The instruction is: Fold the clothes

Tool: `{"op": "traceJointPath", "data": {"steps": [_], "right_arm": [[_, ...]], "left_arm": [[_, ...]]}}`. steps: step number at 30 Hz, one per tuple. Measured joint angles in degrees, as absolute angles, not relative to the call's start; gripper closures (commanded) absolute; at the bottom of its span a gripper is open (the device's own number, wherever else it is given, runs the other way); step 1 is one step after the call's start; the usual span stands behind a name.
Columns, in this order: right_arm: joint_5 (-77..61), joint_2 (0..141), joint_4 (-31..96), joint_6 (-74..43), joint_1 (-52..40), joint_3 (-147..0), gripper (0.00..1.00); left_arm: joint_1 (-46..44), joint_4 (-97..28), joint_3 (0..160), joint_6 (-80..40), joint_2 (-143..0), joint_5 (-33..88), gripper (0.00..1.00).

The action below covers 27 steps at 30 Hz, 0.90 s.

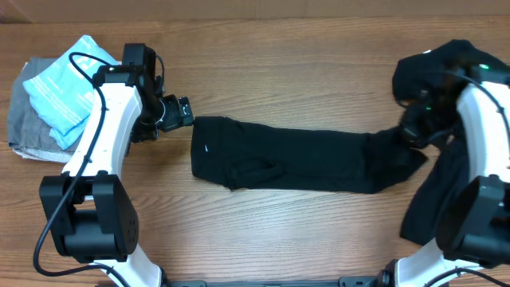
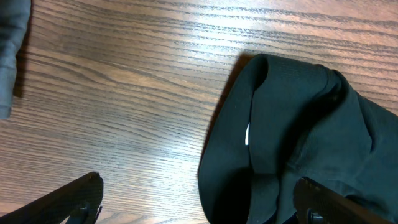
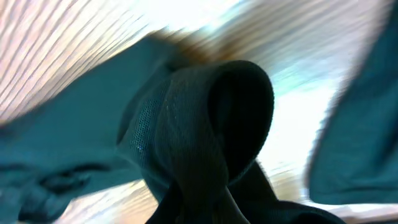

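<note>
Here, at the worktop's (image 1: 287,72) left edge, a folded grey garment (image 1: 22,127) lies with a light blue packet (image 1: 60,92) on top. Just right of them is the left claw (image 1: 177,112), its fingers (image 2: 74,199) spread wide and holding nothing. The near end of the black shirt (image 1: 303,163) lies just beside it. In the left wrist view that end reaches in between the fingers, under the right-hand one. The shirt stretches as a long folded band across the middle of the worktop, with a small white mark (image 1: 209,147) near its left end. At its right end the right claw (image 1: 413,131) is pinched together on a bunch of the cloth, which fills the blurred right wrist view. More black cloth (image 1: 426,209) is heaped along the right edge, under that arm.
</note>
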<state>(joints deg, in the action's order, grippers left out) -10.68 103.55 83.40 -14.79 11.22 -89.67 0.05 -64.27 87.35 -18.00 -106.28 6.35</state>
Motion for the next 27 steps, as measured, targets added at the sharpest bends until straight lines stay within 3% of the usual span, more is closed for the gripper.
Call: {"op": "traceJointPath", "data": {"steps": [14,27], "right_arm": [[-17.0,103.5,74.1,-19.3,-6.1,-87.2,0.96],[-17.5,103.5,60.6,-24.0,-16.1,-81.1,0.94]], "left_arm": [[0.1,-64.3,87.4,-18.0,-106.3,6.3,0.0],[0.1,-64.3,87.4,-18.0,-106.3,6.4,0.0]]}}
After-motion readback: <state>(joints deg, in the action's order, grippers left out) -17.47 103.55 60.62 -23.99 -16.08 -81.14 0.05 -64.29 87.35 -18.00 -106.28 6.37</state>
